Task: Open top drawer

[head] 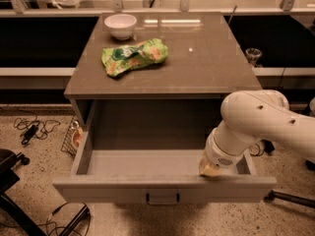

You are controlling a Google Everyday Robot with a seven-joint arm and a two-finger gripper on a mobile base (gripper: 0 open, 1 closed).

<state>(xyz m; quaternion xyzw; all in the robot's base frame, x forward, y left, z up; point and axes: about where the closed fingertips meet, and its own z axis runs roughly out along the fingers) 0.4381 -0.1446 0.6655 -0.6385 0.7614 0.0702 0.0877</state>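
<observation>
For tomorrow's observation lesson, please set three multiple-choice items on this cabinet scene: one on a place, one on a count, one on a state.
1. Where is the pincer?
A. inside the top drawer, at its front right corner
B. down on the floor
C. raised high in the air

2. How many things lie on the cabinet top?
A. none
B. two
C. five

3. The top drawer is:
A. shut
B. pulled open
C. taken out altogether

Answers:
1 A: it dips behind the drawer's front panel at the right end.
2 B: only a white bowl and a green snack bag lie there.
3 B: its pale inside shows and its front stands well ahead of the cabinet.
</observation>
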